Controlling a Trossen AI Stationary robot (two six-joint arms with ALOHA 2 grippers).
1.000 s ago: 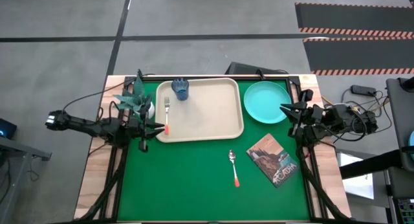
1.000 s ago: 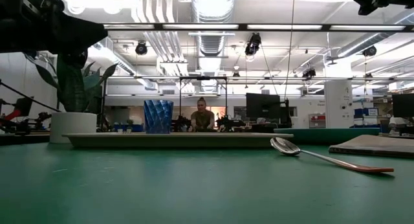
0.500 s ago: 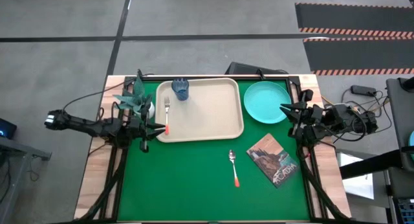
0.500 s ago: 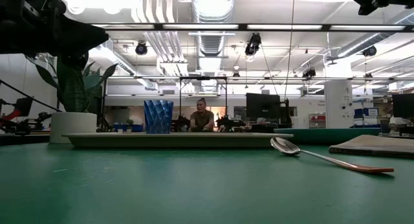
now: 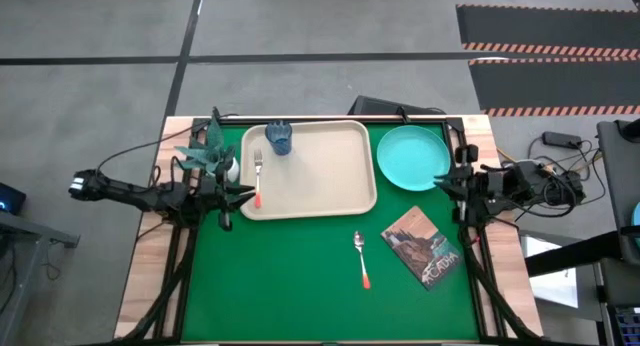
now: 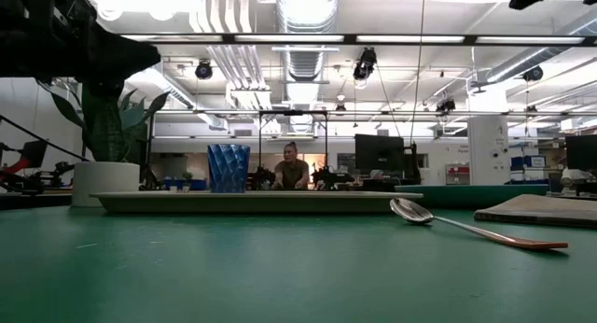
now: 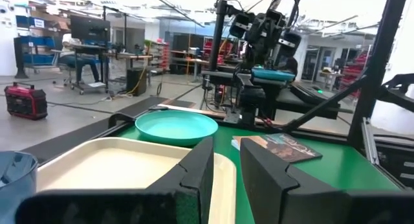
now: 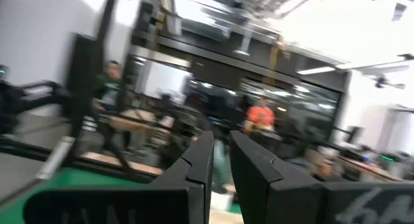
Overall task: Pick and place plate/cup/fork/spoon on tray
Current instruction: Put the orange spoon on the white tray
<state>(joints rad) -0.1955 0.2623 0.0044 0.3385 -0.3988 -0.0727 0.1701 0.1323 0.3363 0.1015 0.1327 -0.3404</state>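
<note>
The beige tray (image 5: pixel 320 181) lies at the table's far middle. The dark-blue cup (image 5: pixel 280 138) stands in its far left corner, and the fork (image 5: pixel 257 174) lies along its left side. The turquoise plate (image 5: pixel 412 156) lies on the green mat to the right of the tray. The spoon (image 5: pixel 361 258) lies on the mat nearer the front, with its bowl toward the tray. My left gripper (image 5: pixel 243 194) hovers at the tray's near left corner, its fingers close together and empty. My right gripper (image 5: pixel 442 179) hangs by the plate's near right edge, shut and empty.
A white pot with a green plant (image 5: pixel 215 158) stands just left of the tray, beside my left arm. A brown-covered book (image 5: pixel 422 246) lies right of the spoon. A person (image 6: pixel 292 169) sits in the room beyond the table.
My right gripper has moved a little toward the table's front edge and is swinging, so its wrist view is smeared. The plate, cup, fork and spoon lie where they did.
</note>
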